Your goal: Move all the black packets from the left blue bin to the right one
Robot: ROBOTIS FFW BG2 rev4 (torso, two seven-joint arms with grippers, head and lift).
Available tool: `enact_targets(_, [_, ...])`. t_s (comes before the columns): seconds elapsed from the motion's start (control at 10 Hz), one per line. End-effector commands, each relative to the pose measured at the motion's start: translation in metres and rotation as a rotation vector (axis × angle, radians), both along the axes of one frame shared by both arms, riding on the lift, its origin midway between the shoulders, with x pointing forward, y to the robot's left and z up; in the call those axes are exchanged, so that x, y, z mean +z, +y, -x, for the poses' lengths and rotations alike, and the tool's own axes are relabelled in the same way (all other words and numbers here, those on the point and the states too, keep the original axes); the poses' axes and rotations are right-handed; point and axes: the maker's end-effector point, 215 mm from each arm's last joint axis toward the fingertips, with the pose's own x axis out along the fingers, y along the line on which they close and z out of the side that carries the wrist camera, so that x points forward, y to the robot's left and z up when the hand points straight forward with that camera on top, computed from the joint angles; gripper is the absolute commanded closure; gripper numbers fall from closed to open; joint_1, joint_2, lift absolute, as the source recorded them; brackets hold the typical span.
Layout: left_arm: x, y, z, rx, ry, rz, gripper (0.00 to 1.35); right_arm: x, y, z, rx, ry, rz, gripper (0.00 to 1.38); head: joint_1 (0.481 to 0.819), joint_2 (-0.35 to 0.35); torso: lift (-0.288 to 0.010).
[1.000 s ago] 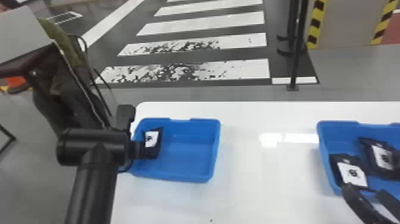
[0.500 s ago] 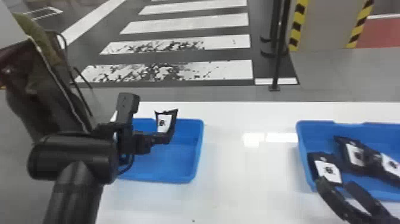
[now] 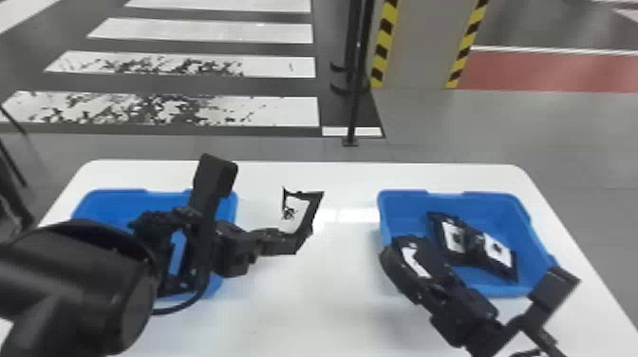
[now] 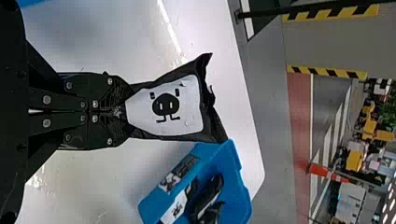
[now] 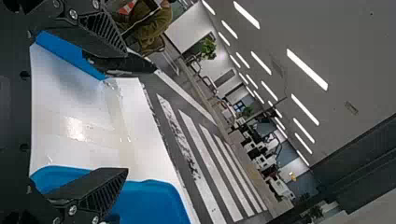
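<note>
My left gripper (image 4: 122, 111) pinches one black packet (image 4: 164, 107) between the bins, my right gripper (image 5: 139, 120) hangs wide open, several packets (image 3: 453, 237) are delivered in the right blue bin (image 3: 503, 288), and I can't tell what's left.

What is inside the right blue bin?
Two black packets lie in the right blue bin, with part of a third packet. The right gripper covers the bin's near left corner in the head view, hiding what lies there.

Two blue bins (image 3: 114, 204), four black packets (image 3: 298, 213)
</note>
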Motion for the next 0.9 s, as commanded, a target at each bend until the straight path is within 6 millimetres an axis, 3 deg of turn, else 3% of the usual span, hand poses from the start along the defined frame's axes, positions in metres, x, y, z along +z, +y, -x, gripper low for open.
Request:
enact_targets(0.0, [0.002,-0.031,0.013,-0.072,0.009,0.024,1.21,0.010,0.009,-0.011,0.017,-0.021,-0.015,0.15,0.695,-0.086,-0.140])
enact_targets(0.4, [0.012,-0.089,0.045,-0.206,0.021,0.096,1.21,0.026,0.024,-0.027,0.039,-0.048,-0.037,0.15,0.695,-0.153,-0.140])
enact_targets(0.7, [0.015,-0.110,0.059,-0.254,0.028,0.123,1.21,0.031,0.024,-0.036,0.034,-0.060,-0.032,0.16,0.695,-0.192,-0.140])
enact_targets(0.8, [0.017,-0.112,0.059,-0.256,0.025,0.130,1.21,0.028,0.025,-0.039,0.037,-0.050,-0.042,0.36,0.695,-0.197,-0.140])
